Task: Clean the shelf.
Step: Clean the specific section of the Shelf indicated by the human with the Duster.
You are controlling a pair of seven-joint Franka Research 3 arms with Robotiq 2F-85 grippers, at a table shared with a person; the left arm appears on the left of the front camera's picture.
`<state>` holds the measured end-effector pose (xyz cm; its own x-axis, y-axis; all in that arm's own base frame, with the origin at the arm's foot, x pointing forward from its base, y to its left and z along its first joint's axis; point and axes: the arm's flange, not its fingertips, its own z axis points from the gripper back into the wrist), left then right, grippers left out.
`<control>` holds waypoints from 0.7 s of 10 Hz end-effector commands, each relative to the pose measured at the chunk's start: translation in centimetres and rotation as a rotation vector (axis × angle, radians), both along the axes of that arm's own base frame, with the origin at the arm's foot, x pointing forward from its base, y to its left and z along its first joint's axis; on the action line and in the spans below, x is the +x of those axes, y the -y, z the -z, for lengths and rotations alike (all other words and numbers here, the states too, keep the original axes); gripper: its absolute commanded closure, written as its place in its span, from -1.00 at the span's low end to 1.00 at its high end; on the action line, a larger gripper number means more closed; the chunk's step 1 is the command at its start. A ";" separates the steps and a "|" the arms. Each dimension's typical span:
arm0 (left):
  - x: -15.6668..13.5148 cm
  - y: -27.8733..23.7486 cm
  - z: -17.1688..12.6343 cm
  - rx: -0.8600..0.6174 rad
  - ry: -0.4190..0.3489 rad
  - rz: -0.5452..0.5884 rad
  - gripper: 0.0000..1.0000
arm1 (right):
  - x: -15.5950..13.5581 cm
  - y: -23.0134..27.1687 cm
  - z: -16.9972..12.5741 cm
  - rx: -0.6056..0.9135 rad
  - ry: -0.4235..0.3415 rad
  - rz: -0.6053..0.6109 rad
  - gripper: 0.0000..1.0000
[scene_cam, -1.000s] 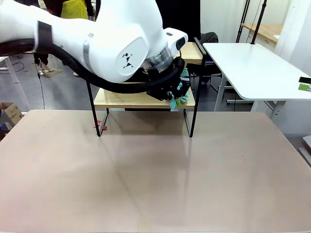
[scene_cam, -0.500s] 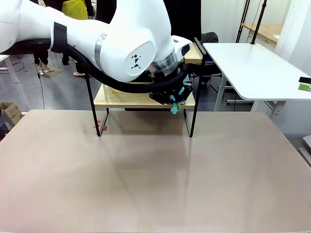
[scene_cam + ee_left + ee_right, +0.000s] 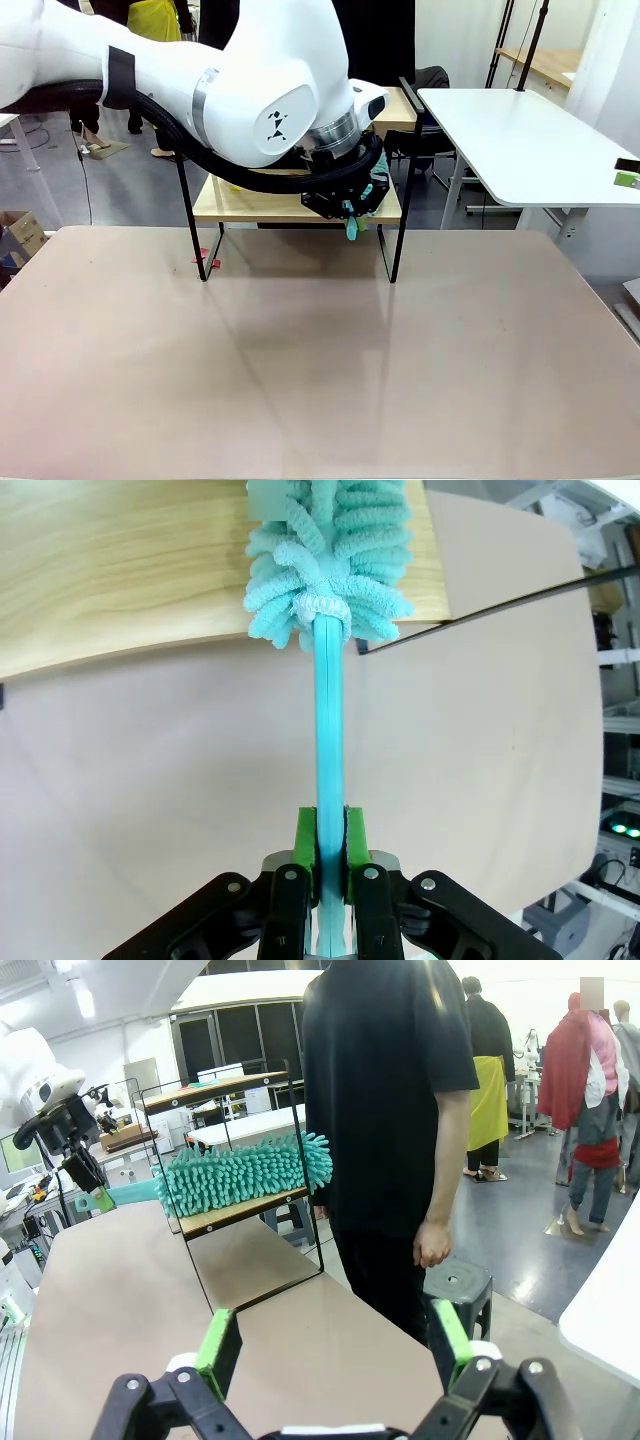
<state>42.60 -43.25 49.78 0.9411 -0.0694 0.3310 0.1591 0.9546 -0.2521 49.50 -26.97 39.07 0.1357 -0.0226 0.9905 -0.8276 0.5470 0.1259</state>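
The shelf, light wooden boards in a thin black frame, stands at the far side of the table. My left gripper hangs at the right end of the lower board, shut on the handle of a teal chenille duster. In the left wrist view the green pads clamp the teal handle, and the fluffy duster head lies on the wooden board. The right wrist view sees the shelf side-on with the duster along its lower board. My right gripper is open and holds nothing.
A person in black stands just behind the shelf. A white table sits at the back right and a cardboard box on the floor at the left. The brown table is bare in front of the shelf.
My left arm has moved only a little. The gripper and duster have slid slightly left and lower at the board's right end. The grip is unchanged.
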 end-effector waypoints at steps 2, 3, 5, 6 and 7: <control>0.0 -3.2 -0.3 0.039 -0.032 -0.038 0.74 | 0.1 -0.2 -0.2 -0.004 0.004 -0.002 -1.00; -0.1 -4.4 -0.4 0.077 -0.046 -0.054 0.74 | 0.1 -0.2 -0.2 -0.004 0.004 -0.002 -1.00; 0.0 -7.3 -0.2 0.170 -0.056 -0.112 0.74 | 0.1 -0.2 -0.2 -0.004 0.004 -0.002 -1.00; -0.3 -8.5 -0.2 0.233 -0.049 -0.139 0.74 | 0.1 -0.2 -0.2 -0.004 0.004 -0.002 -1.00; -0.8 -9.6 -0.2 0.296 -0.046 -0.134 0.74 | 0.1 -0.2 -0.2 -0.004 0.004 -0.002 -1.00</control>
<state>42.95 -34.43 50.07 0.9614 -0.0264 0.2739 0.0397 0.9983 -0.0431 49.51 -26.96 39.06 0.1358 -0.0226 0.9905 -0.8277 0.5468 0.1259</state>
